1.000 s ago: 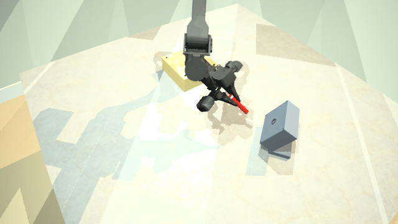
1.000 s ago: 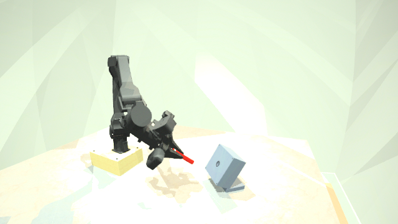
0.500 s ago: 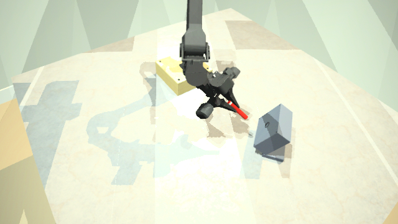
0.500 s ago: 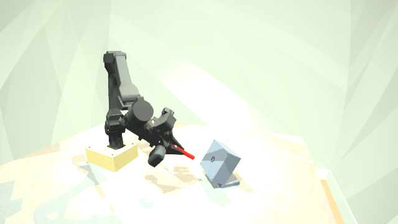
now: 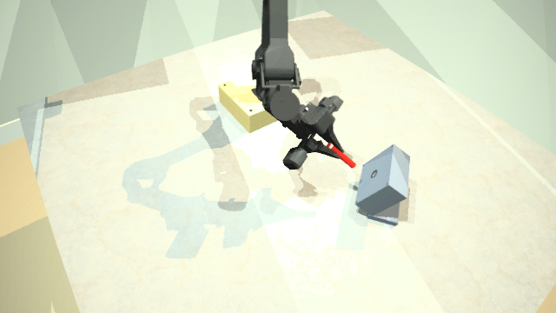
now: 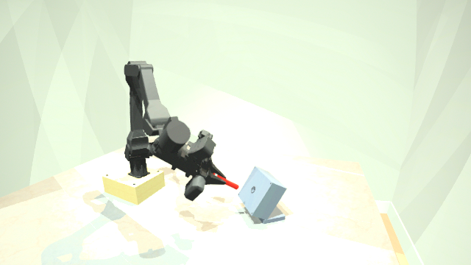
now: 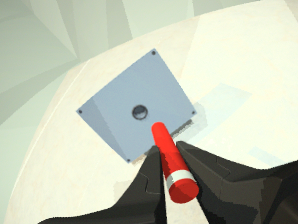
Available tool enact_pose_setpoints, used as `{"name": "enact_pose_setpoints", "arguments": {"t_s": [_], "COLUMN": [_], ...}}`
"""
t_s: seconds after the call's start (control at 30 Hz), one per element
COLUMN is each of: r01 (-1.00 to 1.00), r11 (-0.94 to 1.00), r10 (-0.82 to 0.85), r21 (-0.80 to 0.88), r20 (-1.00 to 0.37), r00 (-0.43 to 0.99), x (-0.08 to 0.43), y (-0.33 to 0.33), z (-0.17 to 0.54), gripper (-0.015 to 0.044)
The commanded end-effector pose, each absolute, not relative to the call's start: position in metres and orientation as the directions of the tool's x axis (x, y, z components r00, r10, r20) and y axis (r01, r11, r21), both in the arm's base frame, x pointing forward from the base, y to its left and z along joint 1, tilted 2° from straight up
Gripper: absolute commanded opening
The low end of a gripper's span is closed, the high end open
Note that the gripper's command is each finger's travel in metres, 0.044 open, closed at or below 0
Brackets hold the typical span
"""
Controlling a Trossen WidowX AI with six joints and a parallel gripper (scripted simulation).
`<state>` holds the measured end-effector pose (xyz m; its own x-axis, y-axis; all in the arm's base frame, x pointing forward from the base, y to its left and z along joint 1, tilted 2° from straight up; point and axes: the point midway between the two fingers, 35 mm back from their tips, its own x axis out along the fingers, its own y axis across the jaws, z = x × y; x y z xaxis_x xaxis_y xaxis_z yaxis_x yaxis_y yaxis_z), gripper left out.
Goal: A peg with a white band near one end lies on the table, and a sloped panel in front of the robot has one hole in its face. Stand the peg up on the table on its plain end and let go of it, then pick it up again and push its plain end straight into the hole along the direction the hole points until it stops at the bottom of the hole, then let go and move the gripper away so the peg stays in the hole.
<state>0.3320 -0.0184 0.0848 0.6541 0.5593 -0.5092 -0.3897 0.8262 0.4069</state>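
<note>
The red peg (image 5: 345, 157) (image 6: 229, 182) (image 7: 169, 154) is held in the air, tilted, its plain end pointing down and out toward the panel and its white-banded end back toward the wrist. My gripper (image 5: 341, 155) (image 6: 224, 179) (image 7: 167, 148) is shut on the peg. The sloped blue-grey panel (image 5: 377, 188) (image 6: 257, 202) (image 7: 115, 100) stands just beyond the peg's plain end, with a gap between them. Its one hole (image 5: 373, 174) (image 6: 253, 190) (image 7: 140, 112) is empty. In the wrist view the plain end shows below and right of the hole.
The arm's yellow base block (image 5: 249, 122) (image 6: 137, 192) stands at the back in the top view and at the left in the exterior view. The panel's foot (image 5: 383, 220) (image 6: 274, 219) rests on the pale table (image 5: 174, 278) (image 6: 324, 206). Arm shadows cross the table.
</note>
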Motion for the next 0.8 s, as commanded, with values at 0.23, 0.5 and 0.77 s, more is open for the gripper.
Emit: {"name": "enact_pose_setpoints", "arguments": {"t_s": [0.23,0.5,0.77], "r01": [-0.399,-0.407,-0.422], "r11": [0.807,0.798,0.791], "r10": [0.583,0.594,0.604], "r21": [0.435,0.445,0.443], "r20": [-0.482,-0.466,-0.452], "r00": [0.654,0.656,0.656], "x": [0.337,0.341,0.343], "y": [-0.007,-0.001,0.004], "z": [0.081,0.079,0.077], "gripper": [0.0000,0.0000,0.0000]}}
